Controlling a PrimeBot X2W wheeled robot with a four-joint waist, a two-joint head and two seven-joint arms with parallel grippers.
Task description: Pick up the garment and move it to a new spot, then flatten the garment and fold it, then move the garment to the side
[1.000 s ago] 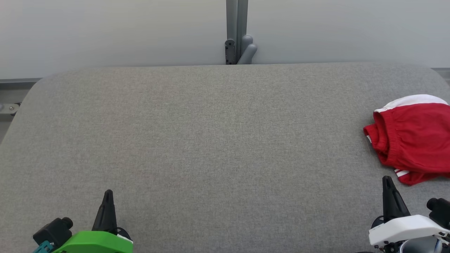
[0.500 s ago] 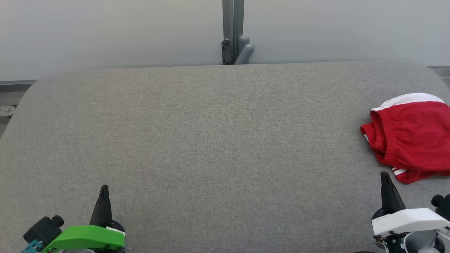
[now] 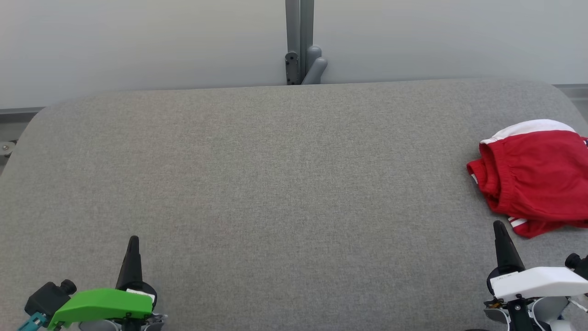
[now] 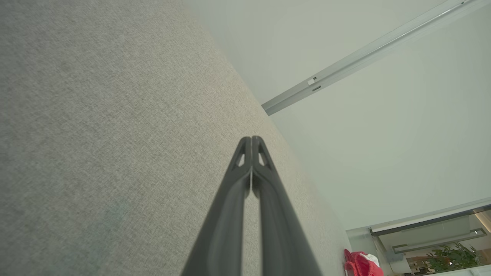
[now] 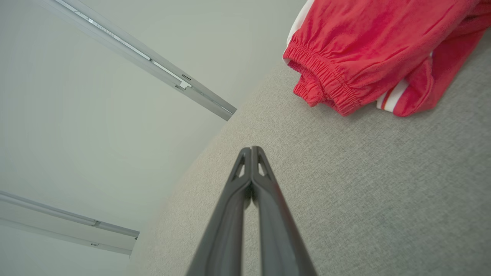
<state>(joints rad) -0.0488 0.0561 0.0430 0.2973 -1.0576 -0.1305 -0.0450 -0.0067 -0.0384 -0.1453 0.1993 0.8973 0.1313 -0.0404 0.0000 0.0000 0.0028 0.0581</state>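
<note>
The garment (image 3: 535,177) is a pair of red shorts with white trim, folded in a loose bundle at the right edge of the grey fabric table (image 3: 275,184). It lies close ahead in the right wrist view (image 5: 368,50) and small and far off in the left wrist view (image 4: 362,264). My right gripper (image 3: 499,228) is shut and empty, just in front of the garment's near corner, apart from it. At the near left stands my left gripper (image 3: 133,242), also shut with nothing in it. Both pairs of fingers press tip to tip in the wrist views (image 4: 251,138) (image 5: 251,148).
A pale wall panel with a grey post and bracket (image 3: 301,59) stands behind the table's far edge. The table's corners are rounded, with a metal ledge (image 3: 7,147) past the left one. A plant (image 4: 448,260) stands far off in the room.
The head camera has shifted, sliding the whole picture a little left and up. Both grippers stay shut and the garment lies as it did.
</note>
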